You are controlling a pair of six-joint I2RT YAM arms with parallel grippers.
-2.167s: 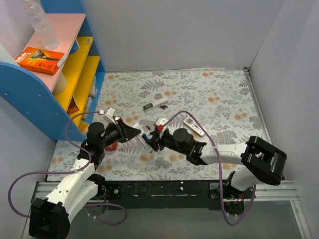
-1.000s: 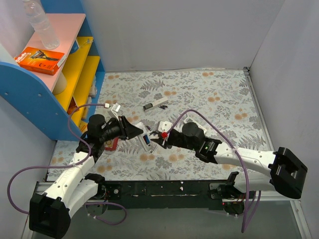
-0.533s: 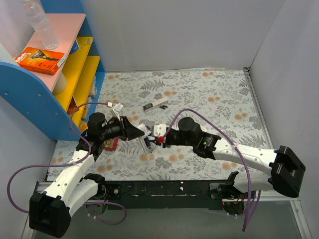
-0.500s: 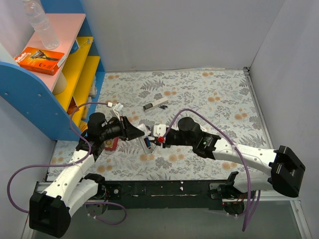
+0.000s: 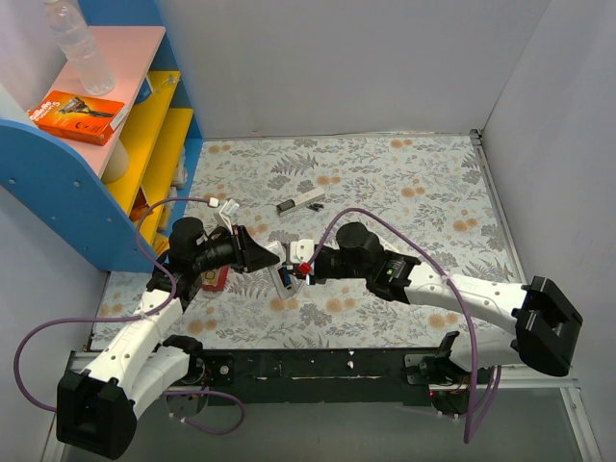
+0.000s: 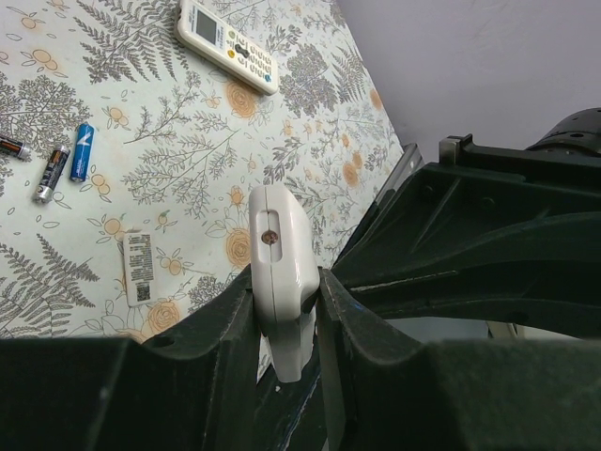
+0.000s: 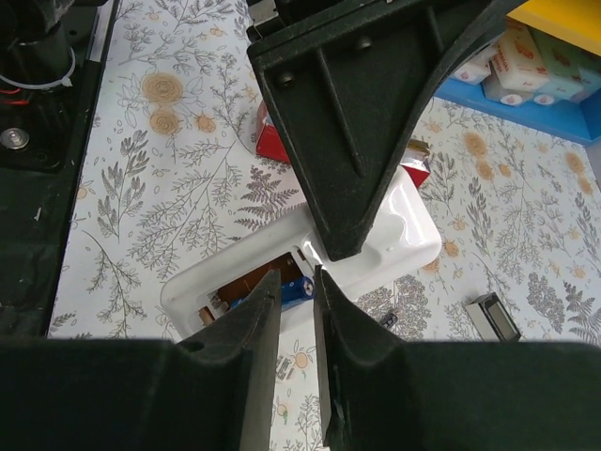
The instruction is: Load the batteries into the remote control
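We see the table (image 5: 404,183) under a fern-and-flower cloth, with a blue and yellow shelf unit (image 5: 58,183) along its left side; an orange box (image 5: 82,115) and a clear bottle (image 5: 82,48) sit on the shelf's top.

The two arms meet near the middle of the table, left of centre. The left gripper (image 6: 284,291) is clamped on the remote control (image 6: 277,244), one finger pressed to its back and the other to its front, and holds it off the cloth. From the right wrist we look at the remote's back, where the battery bay is open.

The right gripper (image 7: 293,282) hangs right over that bay, its fingers only a narrow gap apart; a blue battery (image 7: 286,293) lies in the bay just at the tips. We cannot tell whether the fingers pinch it or only touch it.

A second remote (image 6: 228,42) – white, buttons up – lies flat on the cloth well to the right; a red packet (image 7: 272,141) shows on the cloth under the held remote; a small labelled white panel (image 6: 139,268) lies flat nearby.

Loose batteries lie together between the panel and the second remote – a blue one (image 6: 82,150), a black and silver one (image 6: 47,174) just beside it, and a third (image 6: 9,146) at the frame edge.
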